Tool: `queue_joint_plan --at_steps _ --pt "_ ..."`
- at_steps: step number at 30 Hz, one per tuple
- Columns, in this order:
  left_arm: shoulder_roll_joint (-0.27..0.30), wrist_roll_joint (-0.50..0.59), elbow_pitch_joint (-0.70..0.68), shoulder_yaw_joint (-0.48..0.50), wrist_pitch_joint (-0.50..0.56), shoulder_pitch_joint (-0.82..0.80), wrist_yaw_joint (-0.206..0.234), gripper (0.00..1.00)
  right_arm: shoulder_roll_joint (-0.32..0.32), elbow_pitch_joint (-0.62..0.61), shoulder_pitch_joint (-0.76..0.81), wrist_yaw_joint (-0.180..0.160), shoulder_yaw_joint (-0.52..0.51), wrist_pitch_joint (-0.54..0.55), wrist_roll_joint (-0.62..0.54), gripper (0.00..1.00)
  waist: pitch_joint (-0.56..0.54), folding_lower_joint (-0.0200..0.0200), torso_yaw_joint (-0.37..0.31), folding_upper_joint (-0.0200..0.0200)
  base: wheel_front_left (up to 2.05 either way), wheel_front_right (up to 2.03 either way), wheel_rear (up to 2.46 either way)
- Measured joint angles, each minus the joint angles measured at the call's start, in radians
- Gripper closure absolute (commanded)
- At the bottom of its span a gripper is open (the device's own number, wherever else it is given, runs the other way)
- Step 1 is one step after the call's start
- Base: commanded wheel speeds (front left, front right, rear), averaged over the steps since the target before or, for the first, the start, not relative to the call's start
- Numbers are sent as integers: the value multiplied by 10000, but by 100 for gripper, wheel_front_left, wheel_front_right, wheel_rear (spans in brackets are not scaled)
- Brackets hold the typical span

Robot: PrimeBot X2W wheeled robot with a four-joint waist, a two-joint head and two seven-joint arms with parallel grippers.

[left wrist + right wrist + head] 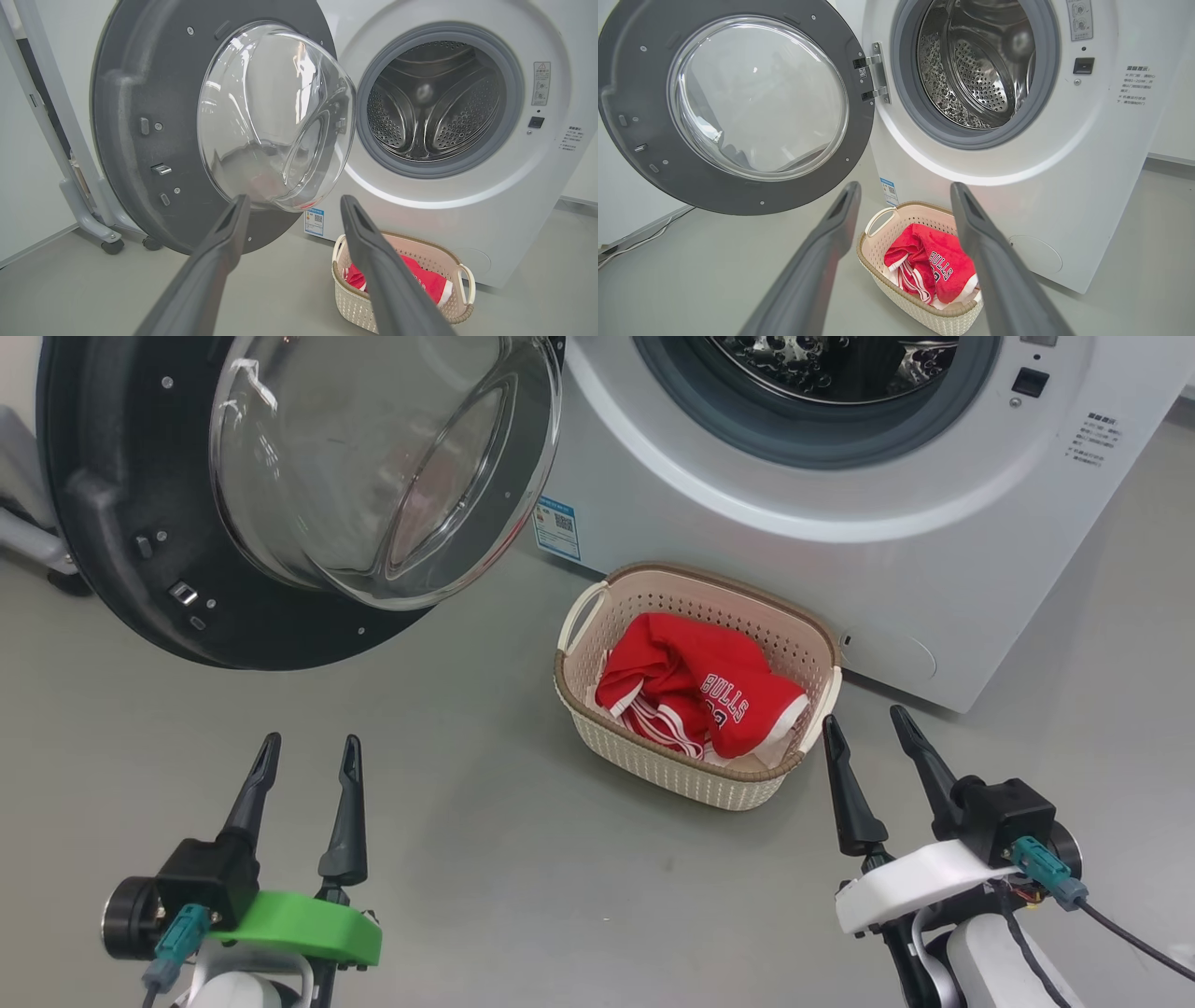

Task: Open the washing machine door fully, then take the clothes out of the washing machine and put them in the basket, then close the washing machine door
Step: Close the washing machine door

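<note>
Now, Bulls jersey [700, 681] in the basket [653, 767], my left claw [313, 739] and right claw [864, 714] both spread empty, the swung-open washing machine door [121, 523] hangs forward-left, nearer my left claw.

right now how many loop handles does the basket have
2: one handle on the basket end facing the washing machine door, the other beside the right gripper.

floor [467, 877]: grey, smooth | standing on it: washing machine [747, 569], basket [672, 779] just beside it, wheeled frame [88, 219]
</note>
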Motion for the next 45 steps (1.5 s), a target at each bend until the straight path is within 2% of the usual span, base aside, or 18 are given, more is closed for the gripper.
queue_joint_plan --at_steps 45 --pt "0 46 -136 31 0 207 6 0 21 132 0 31 121 0 2 0 -189 0 231 0 0 0 0"
